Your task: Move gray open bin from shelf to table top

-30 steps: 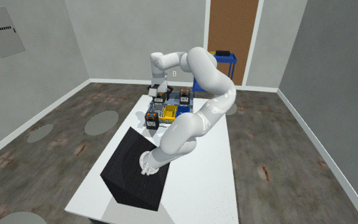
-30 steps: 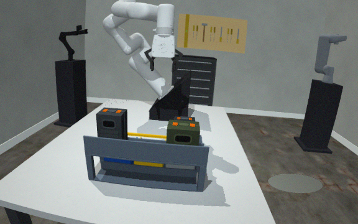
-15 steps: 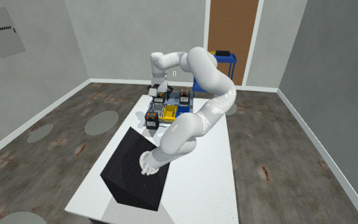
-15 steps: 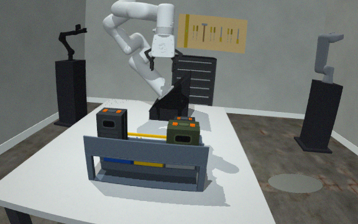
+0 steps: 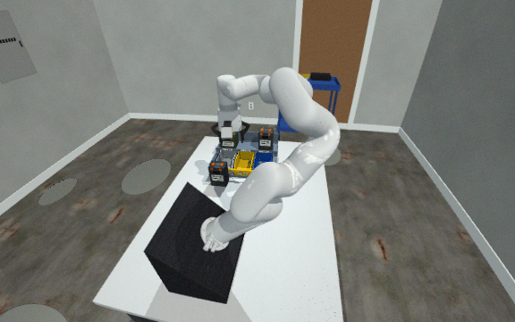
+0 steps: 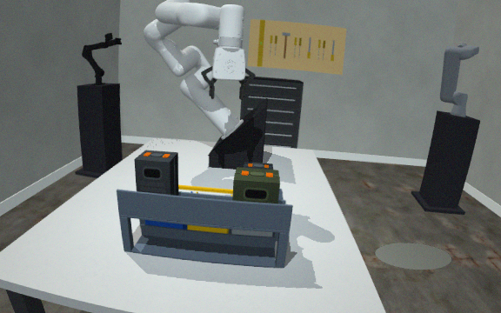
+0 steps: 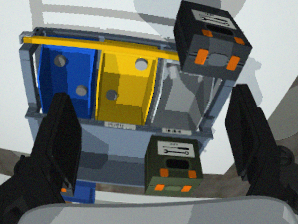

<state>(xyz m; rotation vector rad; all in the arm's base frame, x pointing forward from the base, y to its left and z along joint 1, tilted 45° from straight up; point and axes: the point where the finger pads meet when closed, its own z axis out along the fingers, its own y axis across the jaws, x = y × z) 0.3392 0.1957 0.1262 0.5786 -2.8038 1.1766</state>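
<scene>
White table (image 5: pixel 284 250), boxy gray shelf (image 6: pixel 203 210), plastic bins.

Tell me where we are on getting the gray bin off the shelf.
Done: nothing yet. The gray bin sits in the shelf beside the yellow bin and blue bin. In hand: the gripper is open and empty, hanging above the shelf over the bins. Left: lower, grip the gray bin, lift it out, set it flat on the table, release.

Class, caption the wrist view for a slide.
Open gripper above the shelf holding blue, yellow and gray bins.
</scene>
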